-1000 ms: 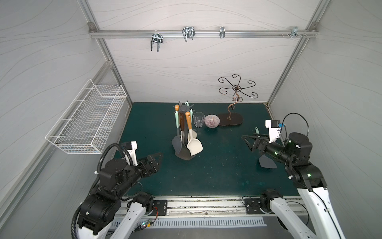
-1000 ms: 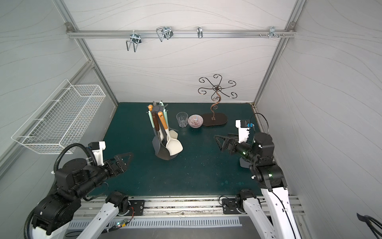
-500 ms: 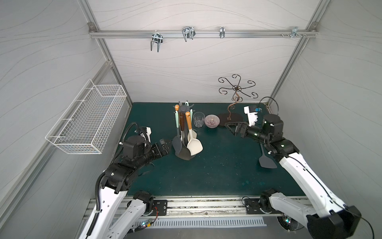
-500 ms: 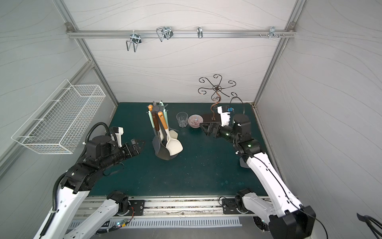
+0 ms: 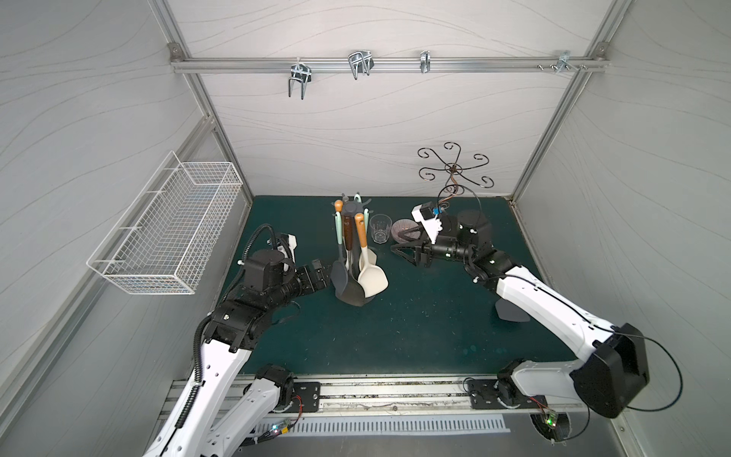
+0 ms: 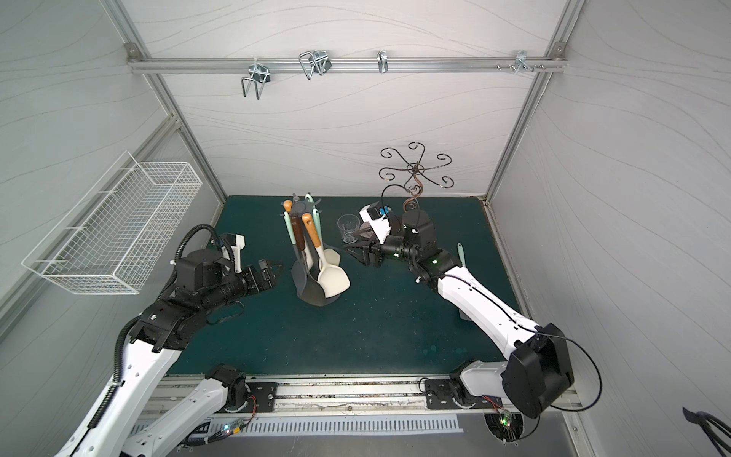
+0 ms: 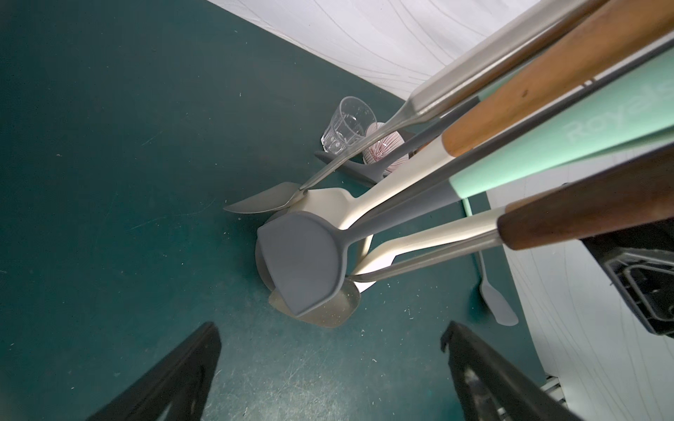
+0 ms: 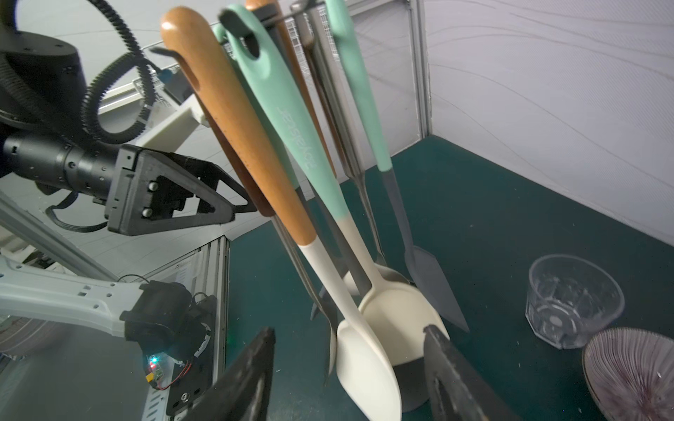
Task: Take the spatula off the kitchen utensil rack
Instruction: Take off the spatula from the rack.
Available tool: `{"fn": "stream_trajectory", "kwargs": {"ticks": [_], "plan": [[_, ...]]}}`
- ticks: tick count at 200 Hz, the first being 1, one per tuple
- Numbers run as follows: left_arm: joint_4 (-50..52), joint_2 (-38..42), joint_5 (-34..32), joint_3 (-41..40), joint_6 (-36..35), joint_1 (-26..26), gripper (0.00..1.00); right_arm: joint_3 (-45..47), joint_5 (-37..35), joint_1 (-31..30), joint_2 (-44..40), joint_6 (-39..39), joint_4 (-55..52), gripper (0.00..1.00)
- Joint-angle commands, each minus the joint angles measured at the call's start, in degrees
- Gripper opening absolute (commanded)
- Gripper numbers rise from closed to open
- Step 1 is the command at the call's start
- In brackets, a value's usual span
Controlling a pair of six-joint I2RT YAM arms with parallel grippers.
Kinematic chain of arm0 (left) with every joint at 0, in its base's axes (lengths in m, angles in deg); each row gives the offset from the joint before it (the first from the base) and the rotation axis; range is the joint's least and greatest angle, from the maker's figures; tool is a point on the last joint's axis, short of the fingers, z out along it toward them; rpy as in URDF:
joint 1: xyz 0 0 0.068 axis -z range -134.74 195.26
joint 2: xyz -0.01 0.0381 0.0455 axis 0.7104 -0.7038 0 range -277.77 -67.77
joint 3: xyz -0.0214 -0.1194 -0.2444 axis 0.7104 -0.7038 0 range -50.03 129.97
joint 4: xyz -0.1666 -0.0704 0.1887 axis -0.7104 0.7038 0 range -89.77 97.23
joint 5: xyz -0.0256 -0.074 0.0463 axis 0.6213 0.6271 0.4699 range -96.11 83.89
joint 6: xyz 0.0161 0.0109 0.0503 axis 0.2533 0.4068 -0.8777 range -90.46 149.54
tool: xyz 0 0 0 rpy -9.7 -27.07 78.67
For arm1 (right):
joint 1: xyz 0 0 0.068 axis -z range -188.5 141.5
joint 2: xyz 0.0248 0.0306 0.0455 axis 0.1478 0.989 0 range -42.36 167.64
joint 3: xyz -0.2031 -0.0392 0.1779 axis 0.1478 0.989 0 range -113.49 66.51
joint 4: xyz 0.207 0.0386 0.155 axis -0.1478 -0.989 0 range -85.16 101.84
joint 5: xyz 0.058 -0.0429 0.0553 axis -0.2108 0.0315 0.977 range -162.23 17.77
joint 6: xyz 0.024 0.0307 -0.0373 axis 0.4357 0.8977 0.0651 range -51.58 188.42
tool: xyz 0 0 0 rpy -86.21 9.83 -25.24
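The dark-grey kitchen utensil rack (image 5: 353,299) stands mid-mat with several utensils hanging from its crown (image 5: 350,207). Among them are a cream spatula with an orange wooden handle (image 5: 373,278) (image 8: 368,368) and a grey spatula with a mint handle (image 5: 339,275) (image 7: 302,262). My left gripper (image 5: 322,273) (image 7: 330,328) is open, close by the rack's left side, level with the blades. To the right of the rack my right gripper (image 5: 399,242) (image 8: 349,331) is open and holds nothing. In its wrist view the cream blades show between its fingers.
A clear glass (image 5: 380,228) and a pink ribbed bowl (image 5: 400,228) sit just behind the right gripper. The curly bronze stand (image 5: 455,170) is at the back right and the white wire basket (image 5: 170,233) on the left wall. A grey spatula (image 5: 511,311) lies on the mat under the right arm.
Both arms have reached in from the front edge toward the rack. The left gripper now sits beside the blades. The right gripper moved left past the bowl and its jaws have narrowed.
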Motion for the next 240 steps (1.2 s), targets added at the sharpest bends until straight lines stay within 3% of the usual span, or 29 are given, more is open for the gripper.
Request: {"fn": "stream_trajectory", "kwargs": {"ticks": [1,9,81,148,240], "plan": [[-3.1,1.5,-0.9,0.1,-3.0,0.2,1.0,-1.7,3.0,-1.2,1.8,-3.0,6.5,0.5],[-3.7,1.7,-0.9,-0.7,-3.5,0.2,1.0,-2.2,2.8,-1.3,2.8,-2.6,7.8,0.45],[-5.3,2.4,0.4,-2.7,-4.3,0.1,1.0,-6.4,3.9,-2.8,10.6,-1.5,15.2,0.46],[-5.3,2.6,0.5,-2.7,-4.3,0.0,1.0,-10.0,2.7,-6.4,14.5,-4.5,12.8,0.45],[-5.6,2.8,0.9,-2.9,-4.2,-0.4,1.0,-10.7,-1.6,-6.5,15.4,-7.1,11.6,0.38]]}}
